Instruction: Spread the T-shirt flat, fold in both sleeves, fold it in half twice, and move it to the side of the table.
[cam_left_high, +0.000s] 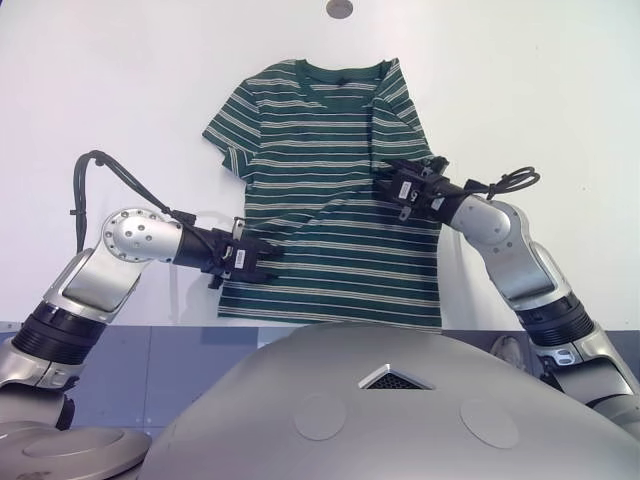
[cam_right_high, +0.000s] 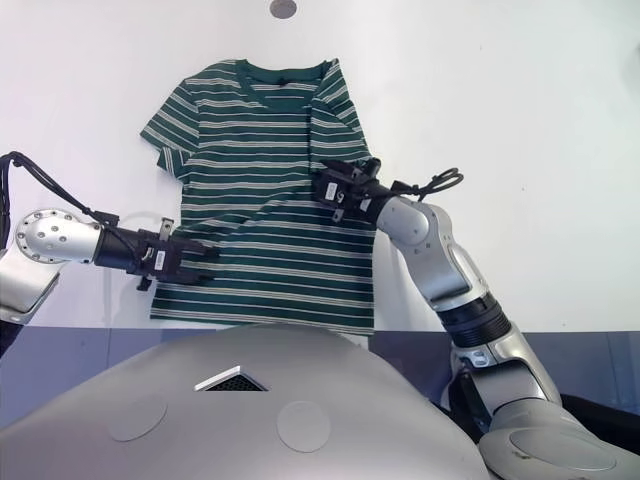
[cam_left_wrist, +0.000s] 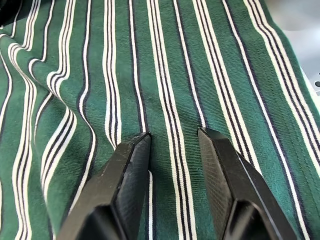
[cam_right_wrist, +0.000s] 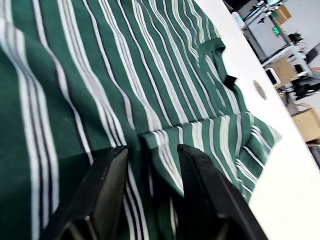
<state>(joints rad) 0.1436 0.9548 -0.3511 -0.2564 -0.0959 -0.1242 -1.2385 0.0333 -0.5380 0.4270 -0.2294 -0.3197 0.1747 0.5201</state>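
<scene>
My left jaws are spread, tips resting on the T-shirt (cam_left_high: 320, 200) by its near left hem. Farther along its right edge, my right jaws, also spread, straddle the folded-in right sleeve (cam_left_high: 396, 105). The T-shirt lies on the white tabletop (cam_left_high: 560, 80), collar farthest.

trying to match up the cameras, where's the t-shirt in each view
Left eye view: T-shirt centre, on the table.
Right eye view: T-shirt left of centre.
Left wrist view: T-shirt under the left gripper.
Right wrist view: T-shirt under the right gripper.
Shared landmark: grey disc beyond the collar, in both eye views and the right wrist view.
</scene>
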